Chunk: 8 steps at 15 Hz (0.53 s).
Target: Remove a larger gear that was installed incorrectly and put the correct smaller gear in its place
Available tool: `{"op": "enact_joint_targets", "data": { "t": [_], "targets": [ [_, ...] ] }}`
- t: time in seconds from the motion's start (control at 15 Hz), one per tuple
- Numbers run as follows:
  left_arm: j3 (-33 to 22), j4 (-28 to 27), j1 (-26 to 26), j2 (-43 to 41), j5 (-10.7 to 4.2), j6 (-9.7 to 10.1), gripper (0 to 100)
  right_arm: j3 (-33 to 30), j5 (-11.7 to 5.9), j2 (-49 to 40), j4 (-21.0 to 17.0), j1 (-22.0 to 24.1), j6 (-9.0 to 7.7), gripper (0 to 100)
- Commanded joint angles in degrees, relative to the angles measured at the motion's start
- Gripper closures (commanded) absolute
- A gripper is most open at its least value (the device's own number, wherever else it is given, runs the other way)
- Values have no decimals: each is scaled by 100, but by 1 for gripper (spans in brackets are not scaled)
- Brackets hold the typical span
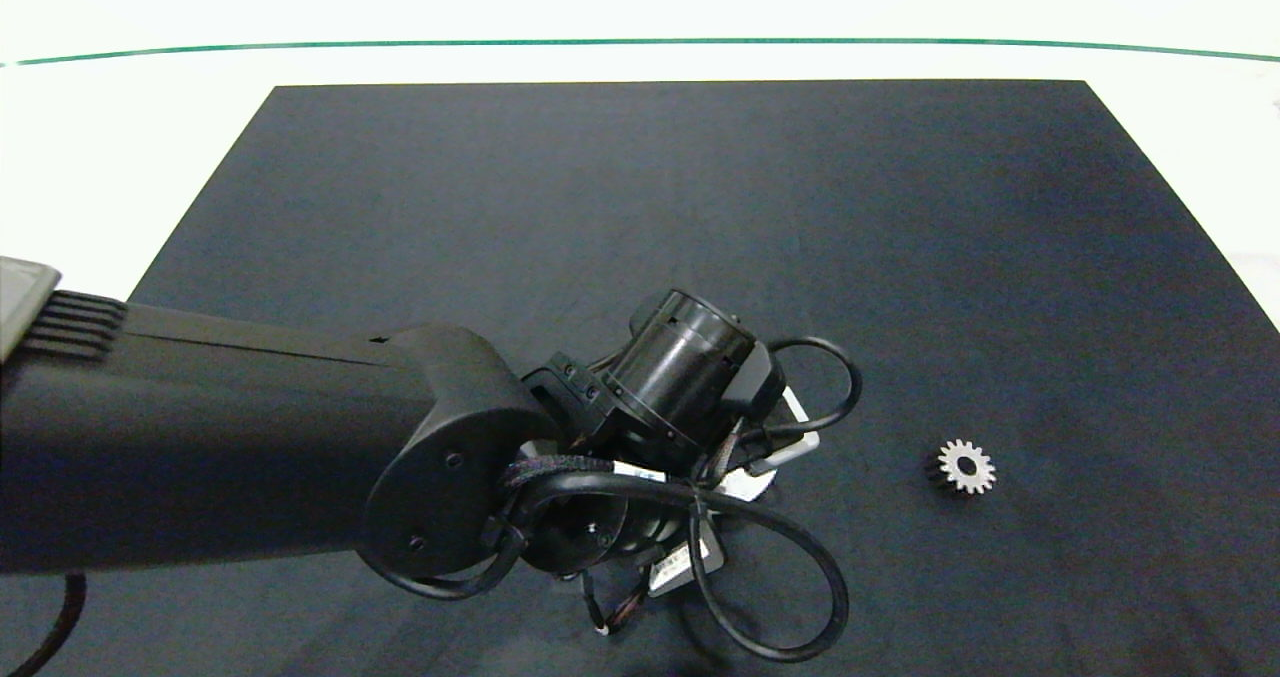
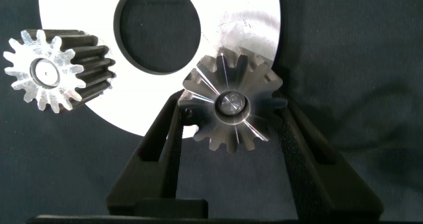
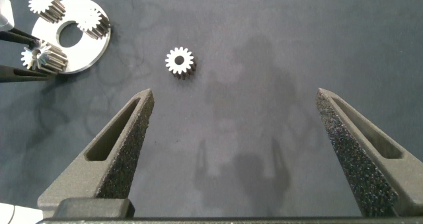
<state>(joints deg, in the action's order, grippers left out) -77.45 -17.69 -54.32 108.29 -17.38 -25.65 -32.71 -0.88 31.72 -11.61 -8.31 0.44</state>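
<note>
Overhead, the left arm reaches in over the dark mat (image 1: pixel 640 207) on the worktop, its wrist hiding the metal disc (image 1: pixel 795 447) and the left claw itself; the smaller gear (image 1: pixel 966 467) lies alone on the mat, well apart to the arm's right.

From the left wrist, the left claw (image 2: pixel 231 128) straddles the larger gear (image 2: pixel 231 102), which sits on a pin at the disc's edge. Its fingers (image 2: pixel 162 141) stand on either side of the teeth; the gear lies straight between them, axis upright. I cannot tell whether they grip yet. Another small gear (image 2: pixel 49 69) stands nearby, clear of the fingers.

From the right wrist, the right claw (image 3: pixel 234 151) hangs spread wide, empty. The smaller gear lies ahead of it, nearer this arm, nothing between.
</note>
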Motion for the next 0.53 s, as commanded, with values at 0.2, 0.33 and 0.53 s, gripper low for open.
{"op": "enact_joint_targets", "data": {
  "t": [0.2, 0.33, 0.53],
  "targets": [
    [2, -24, 9, 8, -11, -19, 79, 1, 0, 1, -8, -4, 0, 0],
    [-7, -24, 9, 8, -11, -19, 83, 1, 0, 1, -8, -4, 0, 0],
    [-51, -33, 9, 8, -11, -2, 84, 1, 0, 1, -8, -4, 0, 0]
  ]
}}
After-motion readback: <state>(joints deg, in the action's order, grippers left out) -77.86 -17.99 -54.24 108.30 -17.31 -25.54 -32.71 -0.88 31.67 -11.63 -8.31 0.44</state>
